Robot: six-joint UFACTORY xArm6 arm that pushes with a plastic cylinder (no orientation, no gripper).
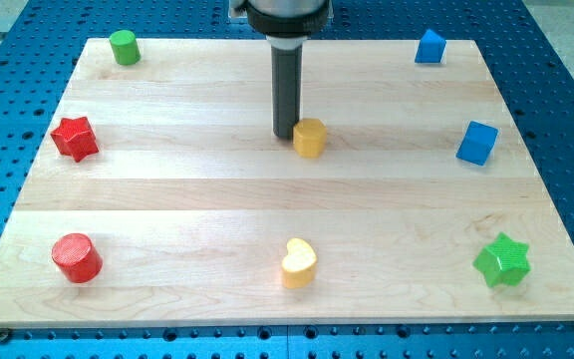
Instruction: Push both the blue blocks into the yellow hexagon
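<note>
The yellow hexagon sits near the board's middle, toward the view's top. My tip rests on the board just left of it, touching or nearly touching its left side. One blue block stands at the view's top right. The other blue block, a cube, lies on the right side, level with the hexagon. Both blue blocks are far to the right of the hexagon and of my tip.
A green cylinder stands at the top left, a red star at the left, a red cylinder at the bottom left. A yellow heart lies at the bottom middle, a green star at the bottom right. The wooden board lies on a blue perforated table.
</note>
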